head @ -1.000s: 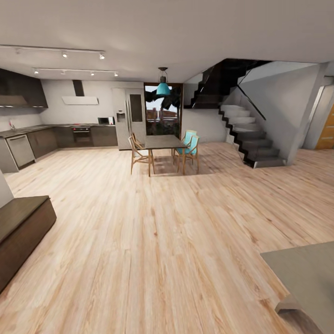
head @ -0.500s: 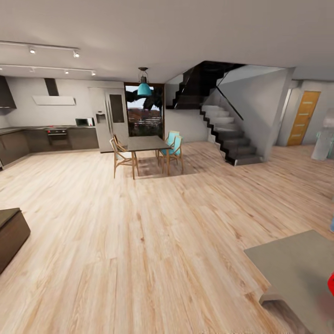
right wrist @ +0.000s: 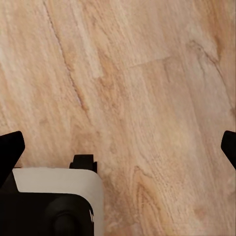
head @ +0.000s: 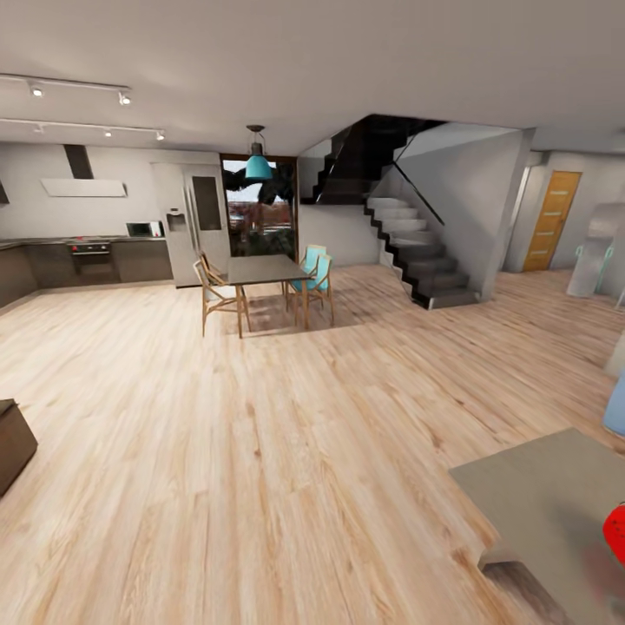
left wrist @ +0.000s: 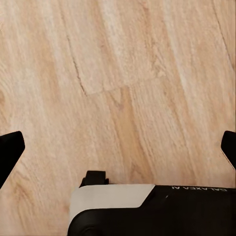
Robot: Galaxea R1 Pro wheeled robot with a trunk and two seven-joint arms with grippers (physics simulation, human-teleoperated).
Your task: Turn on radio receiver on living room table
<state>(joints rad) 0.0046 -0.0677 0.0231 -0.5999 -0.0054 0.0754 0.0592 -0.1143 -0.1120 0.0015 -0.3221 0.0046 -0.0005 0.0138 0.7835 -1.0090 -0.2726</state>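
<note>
One radio receiver point(head: 615, 531) shows as a red rounded shape cut by the picture's edge, resting on the one low grey-beige table point(head: 538, 486) at the near right of the light wood plank floor point(head: 286, 451). Well beyond that low table, across open floor, stands one taller dark-topped dining table point(head: 265, 269) with four chairs: two wooden chairs point(head: 213, 295) on one side and two turquoise chairs point(head: 314, 276) on the other, under one teal pendant lamp point(head: 258, 165). Behind the dining table are a dark kitchen counter point(head: 78, 260) and a tall fridge point(head: 195, 221); to the side of it a dark staircase point(head: 417, 252) climbs, with an orange door point(head: 551, 219) further along. The left gripper point(left wrist: 118, 147) and the right gripper point(right wrist: 118, 147) each hang over bare planks, fingertips spread wide at the frame edges, nothing held between them.
</note>
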